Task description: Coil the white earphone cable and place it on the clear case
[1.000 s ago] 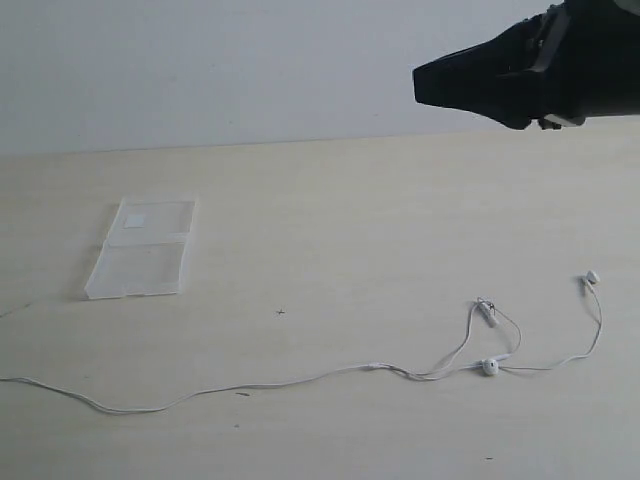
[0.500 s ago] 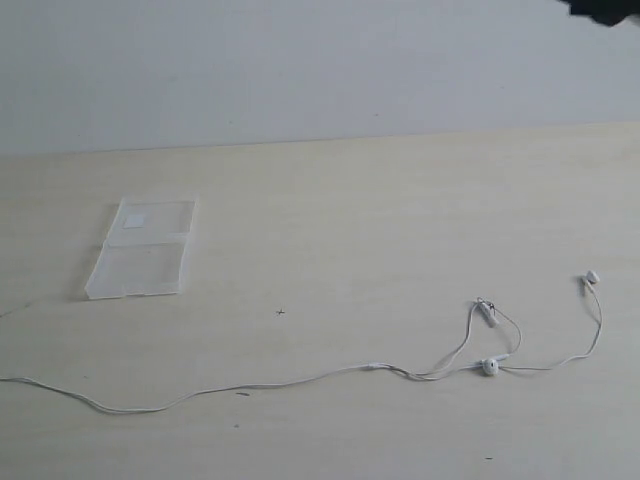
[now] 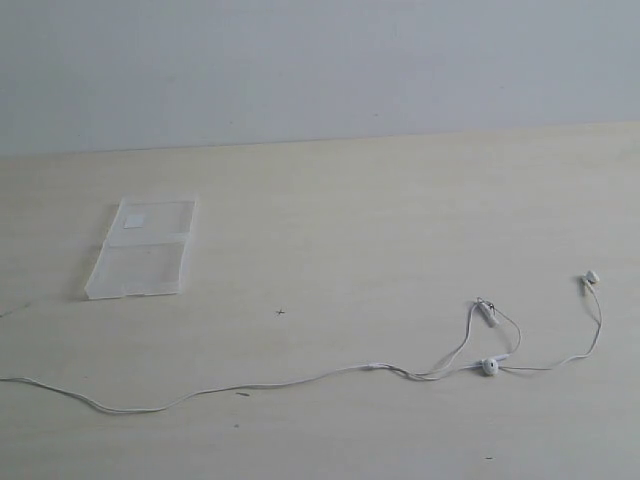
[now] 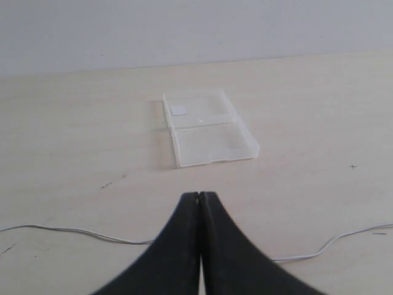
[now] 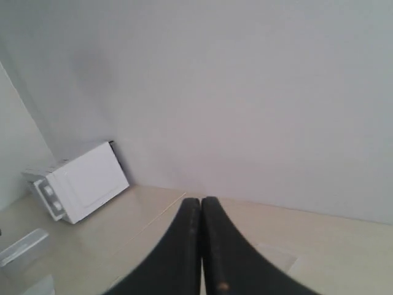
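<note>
The white earphone cable lies loose across the front of the table, running from the left edge to two earbuds and an inline remote at the right. The clear case lies open and flat at the back left, apart from the cable. No gripper shows in the exterior view. In the left wrist view my left gripper is shut and empty, above the cable, with the clear case beyond it. My right gripper is shut and empty, pointing at a wall.
The pale wooden table meets a grey wall at the back. The right wrist view shows a white box-shaped appliance on a far surface and a clear container near it.
The right arm, which hung at the top right of the exterior view a second ago, has risen out of that view. Cable and case have not moved.
</note>
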### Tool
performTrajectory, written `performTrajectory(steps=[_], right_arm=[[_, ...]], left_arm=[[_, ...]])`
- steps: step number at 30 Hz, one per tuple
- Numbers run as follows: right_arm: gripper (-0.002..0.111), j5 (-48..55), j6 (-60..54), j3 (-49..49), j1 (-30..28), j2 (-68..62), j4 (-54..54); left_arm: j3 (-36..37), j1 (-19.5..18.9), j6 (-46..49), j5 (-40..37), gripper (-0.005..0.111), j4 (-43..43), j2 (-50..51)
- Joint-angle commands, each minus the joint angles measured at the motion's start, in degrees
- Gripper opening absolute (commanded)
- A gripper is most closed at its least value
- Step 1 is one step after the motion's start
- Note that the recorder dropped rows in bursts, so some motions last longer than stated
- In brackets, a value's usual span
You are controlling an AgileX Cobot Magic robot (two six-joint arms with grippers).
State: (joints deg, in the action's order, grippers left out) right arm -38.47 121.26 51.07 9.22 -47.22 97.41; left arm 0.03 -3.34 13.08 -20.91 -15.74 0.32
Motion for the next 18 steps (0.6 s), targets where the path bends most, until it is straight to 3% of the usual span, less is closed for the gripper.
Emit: performTrajectory(steps=[1,6,12,18], right_arm=[[0.000,8.20,-1.38,-1.67,-0.24,1.31,2.54],[0.000,23.59,-1.17,-7.85,-0.24,4.74,2.54],[0.001,31.54,-0.28,-14.96,-0.24,7.07,2.54],[0.017,31.97,-0.04,-19.04,-0.24,7.07,2.54]], left_arm=[[-0.03,-0.06,0.28,0.28,0.000,-0.38,-0.32],[-0.03,-0.06,0.28,0.28,0.000,-0.38,-0.32],[-0.03,-0.06,0.28,0.28,0.000,-0.38,-0.32],[-0.03,-0.06,0.28,0.28,0.000,-0.38,-0.32]])
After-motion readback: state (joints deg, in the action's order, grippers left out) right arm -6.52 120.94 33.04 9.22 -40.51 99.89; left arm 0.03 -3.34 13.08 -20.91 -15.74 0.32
